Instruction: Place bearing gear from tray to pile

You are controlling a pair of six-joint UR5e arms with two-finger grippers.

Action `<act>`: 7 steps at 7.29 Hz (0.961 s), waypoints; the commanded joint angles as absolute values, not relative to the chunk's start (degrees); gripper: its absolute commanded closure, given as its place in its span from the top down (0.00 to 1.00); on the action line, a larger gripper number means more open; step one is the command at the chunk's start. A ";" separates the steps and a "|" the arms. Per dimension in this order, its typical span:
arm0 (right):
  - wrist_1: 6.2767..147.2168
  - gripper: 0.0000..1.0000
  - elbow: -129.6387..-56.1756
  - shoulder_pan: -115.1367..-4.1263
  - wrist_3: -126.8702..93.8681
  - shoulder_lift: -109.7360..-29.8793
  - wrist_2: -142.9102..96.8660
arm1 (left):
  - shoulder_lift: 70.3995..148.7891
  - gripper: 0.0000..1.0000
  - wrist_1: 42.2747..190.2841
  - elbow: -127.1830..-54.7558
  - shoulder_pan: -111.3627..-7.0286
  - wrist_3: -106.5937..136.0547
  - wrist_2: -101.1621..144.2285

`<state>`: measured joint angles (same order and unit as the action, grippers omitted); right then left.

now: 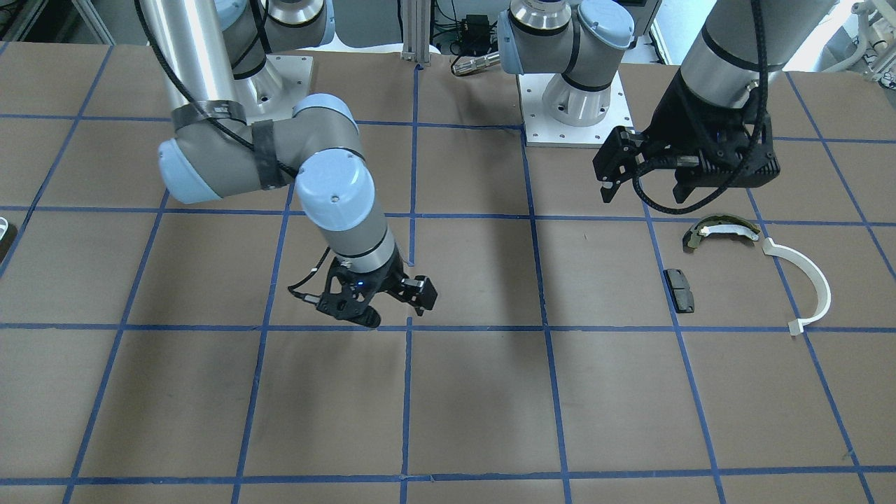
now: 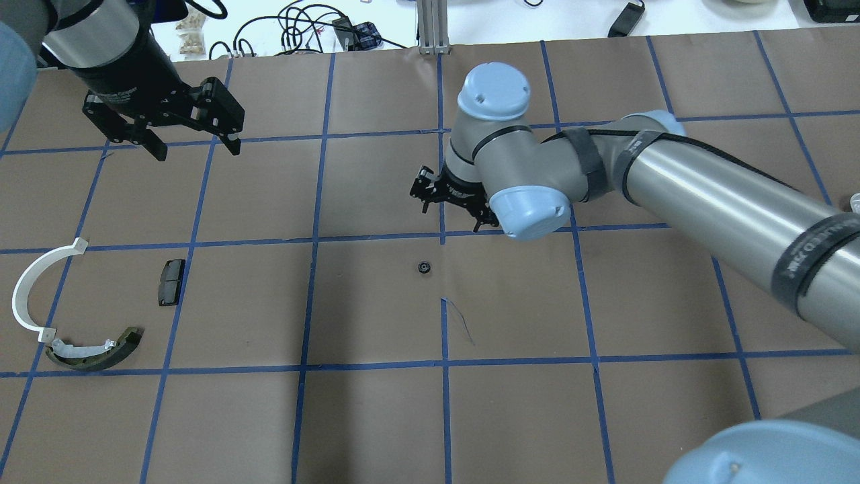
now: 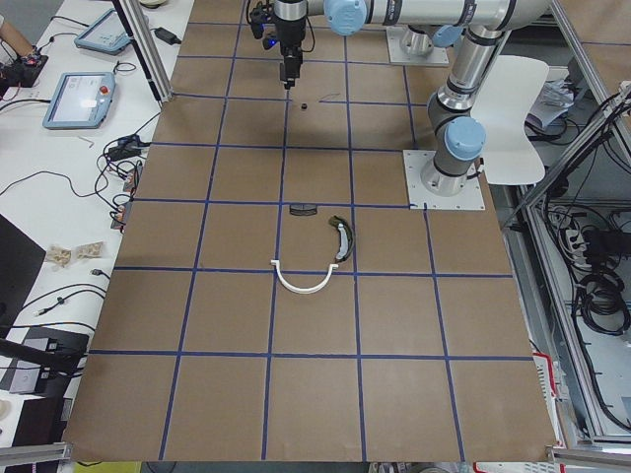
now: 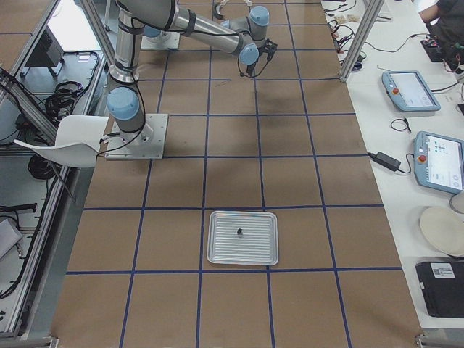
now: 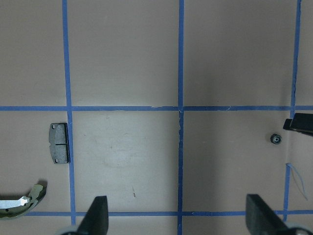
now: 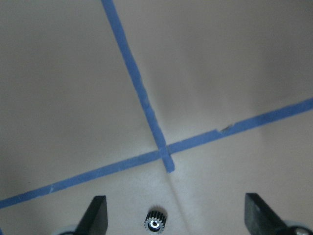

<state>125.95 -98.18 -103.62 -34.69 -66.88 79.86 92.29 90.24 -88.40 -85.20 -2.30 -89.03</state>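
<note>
From the front, we see our left gripper [image 1: 644, 190] spread wide, hovering beside the pile [image 1: 722, 231]. Overhead, the gear [image 2: 424, 267] lies on the table [image 2: 376, 302], well apart from that pile, near our right gripper [image 2: 451, 216]. On the right wrist, its fingers [image 6: 98, 218] gape wide, with the gear low between them, untouched.

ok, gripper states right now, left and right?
Left gripper: open, empty.
Right gripper: open, empty; gear not held.
</note>
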 commanded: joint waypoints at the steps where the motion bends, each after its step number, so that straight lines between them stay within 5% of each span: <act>1: 118.62 1.00 -97.82 -90.76 -18.56 -72.05 79.10 | 96.14 0.98 87.83 -92.44 -87.95 0.17 -88.94; 7: 107.49 1.00 -97.21 -56.57 27.35 -78.14 88.59 | 113.44 1.00 61.35 -100.02 -105.19 15.54 -90.62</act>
